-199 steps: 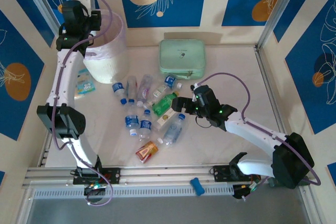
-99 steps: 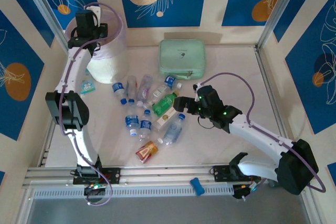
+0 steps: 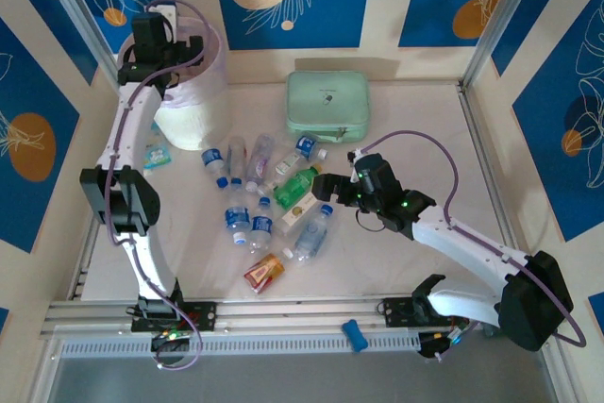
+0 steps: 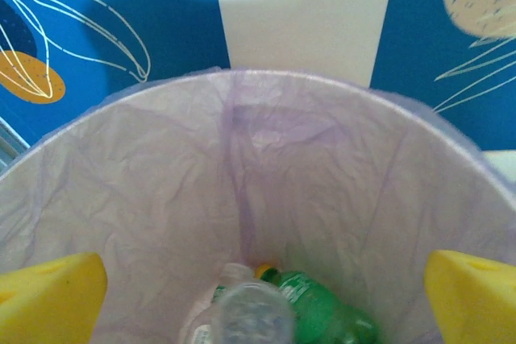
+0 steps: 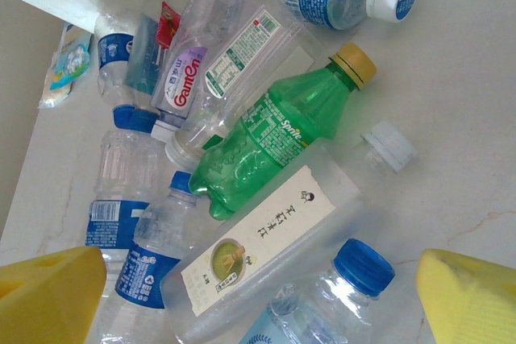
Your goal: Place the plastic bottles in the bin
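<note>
1. Plastic bottles [image 3: 269, 197]: crinkled, clear with blue caps, plus one green, lying heaped mid-worktop. A green and a clear one lie inside the bin [image 3: 193, 106].
2. Bin: round, translucent, wrinkled thin liner; far left corner.
3. Left gripper [image 4: 260, 300]: released, yellow pads spread over the bin.
4. Right gripper [image 5: 258, 296]: released, above the heap.

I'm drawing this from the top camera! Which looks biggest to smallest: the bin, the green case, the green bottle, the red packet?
1. bin, though it stands tall, so it is nearer the camera
2. mint green case
3. green bottle and red-orange packet: too alike to rank
</note>
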`<action>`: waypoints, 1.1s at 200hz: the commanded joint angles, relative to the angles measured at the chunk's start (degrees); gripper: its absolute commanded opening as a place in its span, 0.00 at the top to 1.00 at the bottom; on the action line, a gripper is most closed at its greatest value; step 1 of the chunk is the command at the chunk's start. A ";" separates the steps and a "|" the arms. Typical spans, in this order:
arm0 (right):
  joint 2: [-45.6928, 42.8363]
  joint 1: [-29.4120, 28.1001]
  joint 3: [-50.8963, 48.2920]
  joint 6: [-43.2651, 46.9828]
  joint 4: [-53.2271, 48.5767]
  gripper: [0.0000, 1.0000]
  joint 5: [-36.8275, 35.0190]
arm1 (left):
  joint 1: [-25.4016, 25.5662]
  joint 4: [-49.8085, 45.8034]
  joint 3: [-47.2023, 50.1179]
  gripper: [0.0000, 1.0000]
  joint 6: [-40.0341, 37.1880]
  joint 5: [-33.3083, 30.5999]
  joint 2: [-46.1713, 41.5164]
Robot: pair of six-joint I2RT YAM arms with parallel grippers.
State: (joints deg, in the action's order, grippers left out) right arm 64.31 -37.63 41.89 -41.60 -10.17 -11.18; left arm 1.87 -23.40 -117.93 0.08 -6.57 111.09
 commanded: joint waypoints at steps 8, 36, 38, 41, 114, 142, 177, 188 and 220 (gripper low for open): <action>0.60 0.34 -0.13 -0.80 -0.13 0.01 -0.69 | 0.06 -1.69 -1.88 0.00 5.81 6.24 -6.06; 2.31 0.45 0.34 -1.61 -0.86 0.01 -0.69 | 3.69 1.00 6.66 0.00 6.41 7.21 -13.44; 2.48 0.51 0.37 -1.70 -0.96 0.01 -0.75 | 4.09 1.56 7.78 0.00 6.42 7.19 -14.28; 2.68 0.53 0.53 -1.79 -1.19 0.01 -0.77 | 4.55 2.53 9.49 0.00 6.49 7.04 -15.44; 4.71 0.08 -0.62 -9.76 -7.26 0.00 -0.58 | 18.38 19.68 49.15 0.00 16.63 8.24 -41.49; 7.53 -2.19 -0.49 -13.82 -8.31 0.03 1.12 | 21.99 21.12 59.33 0.00 23.63 12.67 -46.46; 11.32 -5.85 0.74 -19.68 -10.26 0.06 0.99 | 26.35 18.16 67.28 0.00 26.96 12.91 -49.31; 12.12 -6.99 0.89 -21.33 -10.63 0.07 0.74 | 27.27 18.58 70.09 0.00 28.90 12.98 -50.14; 13.99 -8.54 0.94 -25.85 -11.15 0.07 0.37 | 29.69 21.74 78.50 0.00 33.86 11.83 -51.67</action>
State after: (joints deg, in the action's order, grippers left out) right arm 77.12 -45.19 41.89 -61.91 -19.70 -10.96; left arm 29.89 -4.40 -43.53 28.62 5.21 60.84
